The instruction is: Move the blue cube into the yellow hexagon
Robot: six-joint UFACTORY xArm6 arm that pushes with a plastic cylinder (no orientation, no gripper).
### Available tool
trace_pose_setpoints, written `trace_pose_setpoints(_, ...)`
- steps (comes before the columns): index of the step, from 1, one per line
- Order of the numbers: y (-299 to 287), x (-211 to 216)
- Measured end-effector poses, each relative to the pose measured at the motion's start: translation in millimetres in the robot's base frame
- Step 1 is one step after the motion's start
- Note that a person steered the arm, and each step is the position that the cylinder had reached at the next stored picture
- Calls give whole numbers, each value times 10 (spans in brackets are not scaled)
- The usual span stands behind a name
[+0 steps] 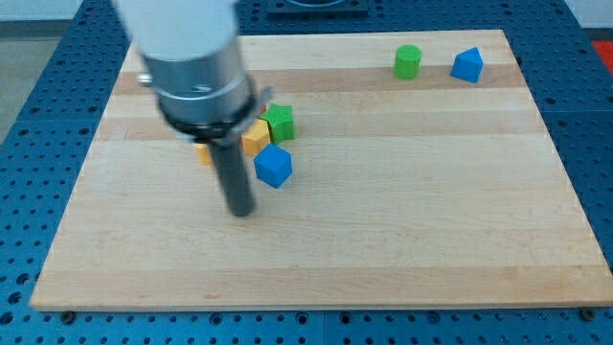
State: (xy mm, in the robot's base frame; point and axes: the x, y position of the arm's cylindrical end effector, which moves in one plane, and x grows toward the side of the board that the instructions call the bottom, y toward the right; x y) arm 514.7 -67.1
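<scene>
The blue cube (273,165) lies on the wooden board (402,230) left of centre. A yellow block (255,138), hexagon-like, sits just above it and touches or nearly touches it. A green star-like block (280,122) sits right above the yellow one. My tip (241,212) rests on the board just below and to the left of the blue cube, a short gap away. Another yellow or orange block (203,153) peeks out behind the rod, mostly hidden by it.
A green cylinder (408,61) and a second blue block (467,65), angular in shape, stand near the board's top right edge. The arm's wide grey body (192,57) covers the top left of the board.
</scene>
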Motion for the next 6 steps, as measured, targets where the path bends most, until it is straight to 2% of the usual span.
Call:
trace_pose_setpoints(1,518,-27)
trace_pose_setpoints(3,-208,-118)
trace_pose_setpoints(4,66,304)
trace_pose_setpoints(5,674,28)
trace_pose_setpoints(6,402,-238)
